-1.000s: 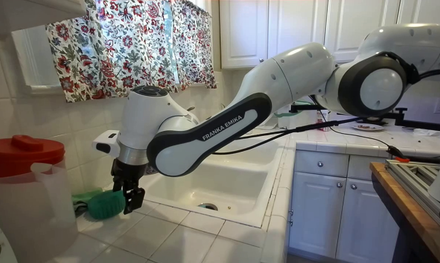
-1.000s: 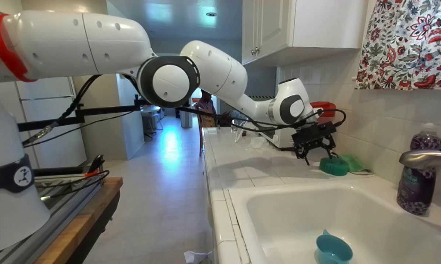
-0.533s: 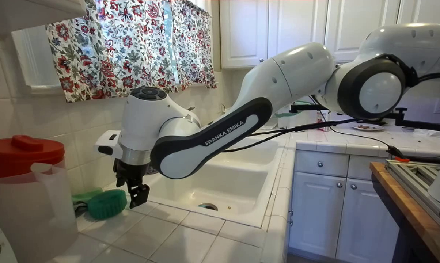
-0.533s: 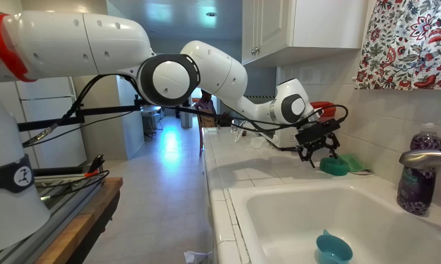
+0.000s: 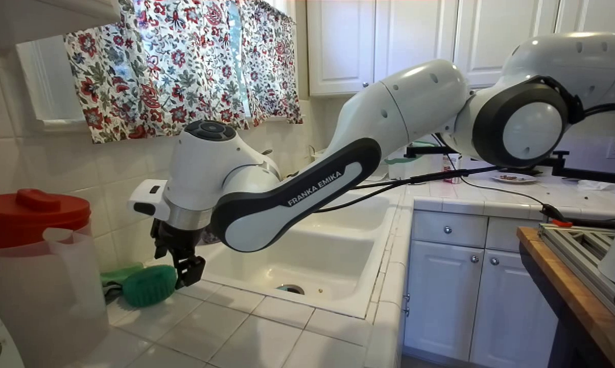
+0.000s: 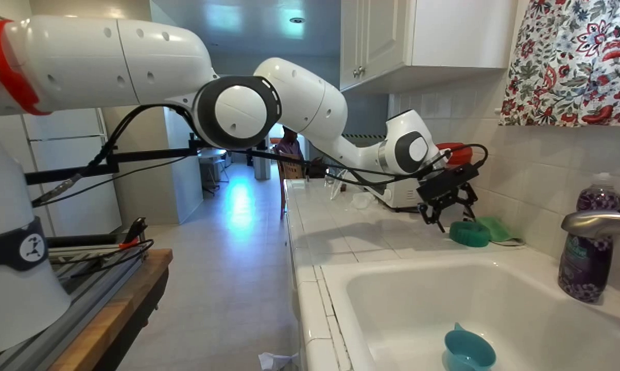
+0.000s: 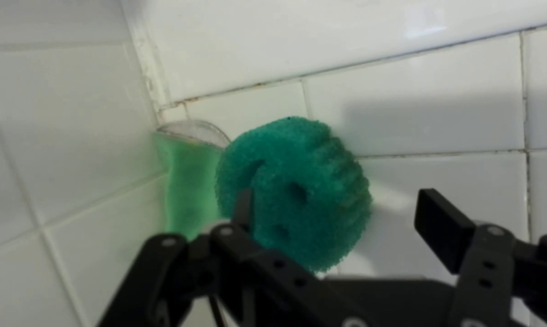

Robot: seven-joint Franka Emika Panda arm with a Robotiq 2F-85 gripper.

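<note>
A round dark-green sponge [image 7: 296, 195] with holes and a ridged edge lies on the white tiled counter; it also shows in both exterior views [image 5: 149, 286] [image 6: 469, 234]. My gripper [image 7: 339, 209] is open and empty, tilted above the counter beside the sponge. In the wrist view its left finger overlaps the sponge and its right finger is over bare tile. I cannot tell whether any finger touches the sponge. The gripper also shows in both exterior views [image 5: 172, 271] [image 6: 457, 222]. A lighter green thing [image 7: 189, 186], maybe a sponge or cloth, lies between the sponge and the wall.
The white sink [image 6: 392, 288] adjoins the counter and holds a teal cup [image 6: 469, 350]. A purple soap bottle [image 6: 588, 247] and a faucet [image 6: 598, 224] stand at its side. A red-lidded pitcher [image 5: 37, 296] stands near the sponge. The tiled wall [image 7: 64, 136] is close behind.
My gripper has risen a little and shifted slightly towards the sink, then tilted back a little towards the sponge. It stays open. The sponge has not moved.
</note>
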